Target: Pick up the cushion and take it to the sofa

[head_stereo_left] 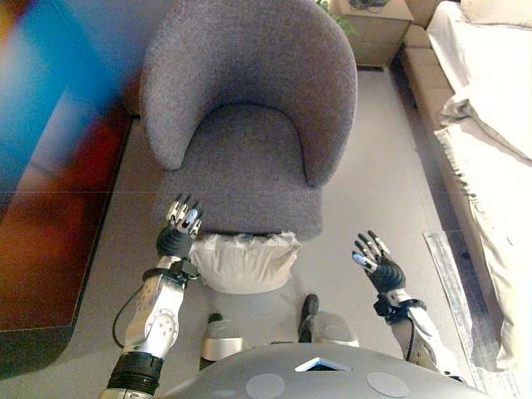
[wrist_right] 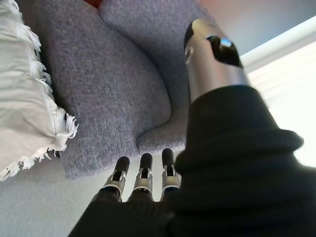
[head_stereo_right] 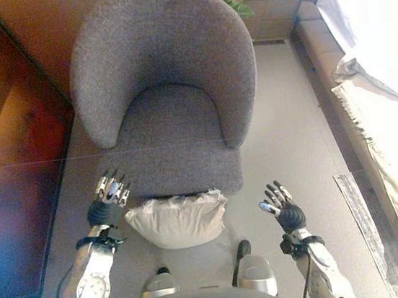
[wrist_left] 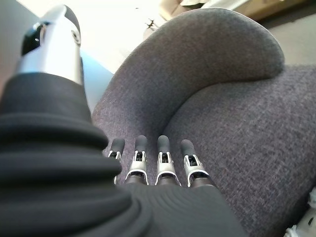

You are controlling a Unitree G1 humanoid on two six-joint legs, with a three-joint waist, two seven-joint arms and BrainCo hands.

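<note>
From the left eye view, one grey armchair [head_stereo_left: 249, 108] is standing on the pale floor [head_stereo_left: 374, 191] with its seat facing the robot, and one white cushion [head_stereo_left: 243, 260] is lying on the floor against the chair's front edge, touching it, not in either hand. The left hand [head_stereo_left: 179, 229] is hovering just beside the cushion's left end, at the chair's front left corner, its fingers stretched out straight and holding nothing. The right hand [head_stereo_left: 378, 262] is hanging well apart from the cushion on the other side, over bare floor, fingers spread wide and empty. One bed [head_stereo_left: 490, 141] draped in a light cover is running along the right side of the room, and one small wooden side table [head_stereo_left: 374, 29] is sitting behind the chair near the bed's far end. The right eye view is showing the same count: one armchair, one cushion [head_stereo_right: 179, 220] between the two hands, the left hand [head_stereo_right: 108, 204] near its left end and the right hand [head_stereo_right: 282, 208] apart to its right, with a dark wooden cabinet [head_stereo_right: 14, 179] filling the left side. The left wrist view is looking along the left hand's straight fingers [wrist_left: 163, 163] at the chair's seat and curved back. The right wrist view is showing the right hand's straight fingers [wrist_right: 143, 175] pointing at the chair's front, with the fringed edge of the cushion [wrist_right: 24, 98] lying against the chair.
</note>
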